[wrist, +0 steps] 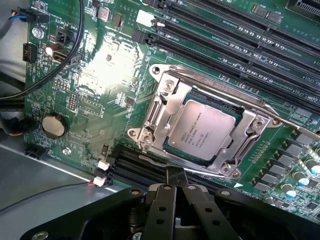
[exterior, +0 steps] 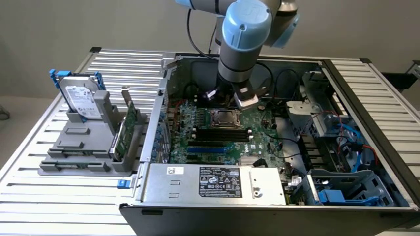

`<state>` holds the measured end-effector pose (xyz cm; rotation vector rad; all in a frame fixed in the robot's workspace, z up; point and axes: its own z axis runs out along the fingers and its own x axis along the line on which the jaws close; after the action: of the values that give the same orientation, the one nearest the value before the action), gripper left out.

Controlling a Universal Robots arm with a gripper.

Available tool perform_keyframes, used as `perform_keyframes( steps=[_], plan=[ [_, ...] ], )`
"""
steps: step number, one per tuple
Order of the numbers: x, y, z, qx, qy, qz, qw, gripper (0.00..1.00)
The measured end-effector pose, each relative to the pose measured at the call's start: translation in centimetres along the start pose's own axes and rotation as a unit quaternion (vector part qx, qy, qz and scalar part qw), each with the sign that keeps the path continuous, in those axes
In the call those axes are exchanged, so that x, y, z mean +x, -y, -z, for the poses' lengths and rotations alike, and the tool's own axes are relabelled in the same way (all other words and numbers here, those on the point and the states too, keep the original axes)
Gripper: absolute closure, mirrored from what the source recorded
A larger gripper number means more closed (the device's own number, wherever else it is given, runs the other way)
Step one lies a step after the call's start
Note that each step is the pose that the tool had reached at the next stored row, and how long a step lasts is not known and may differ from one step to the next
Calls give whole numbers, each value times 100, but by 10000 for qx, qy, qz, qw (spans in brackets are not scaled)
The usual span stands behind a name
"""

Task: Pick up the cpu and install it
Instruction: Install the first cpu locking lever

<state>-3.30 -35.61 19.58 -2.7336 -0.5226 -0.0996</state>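
the small flat square cpu with a dull silver metal top (wrist: 202, 131) lies flat in its dark square socket. the socket's bright metal frame (wrist: 160, 107) rings it and laps over its edges, which looks meant to keep the chip seated and level. the socket sits near the middle of the green motherboard (wrist: 95, 75). the board lies on the floor of the open grey computer case (exterior: 262, 219), and the case rests on the slatted metal worktop (exterior: 39, 196). the black tool (wrist: 175, 176) hangs at the frame's edge with its fingers pressed together on nothing, clear of the chip; whether it touches the frame i cannot tell. the grey and blue arm (exterior: 239, 44) comes down nearly upright into the case, so the tool stands over the socket's rim rather than the chip's centre.
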Motion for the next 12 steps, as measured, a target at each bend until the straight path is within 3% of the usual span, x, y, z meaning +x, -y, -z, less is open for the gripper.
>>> perform_keyframes(
  steps=[12],
  plan=[
    [20, 1, -3, -43, 17, 0, 10000, 89]
  ],
)
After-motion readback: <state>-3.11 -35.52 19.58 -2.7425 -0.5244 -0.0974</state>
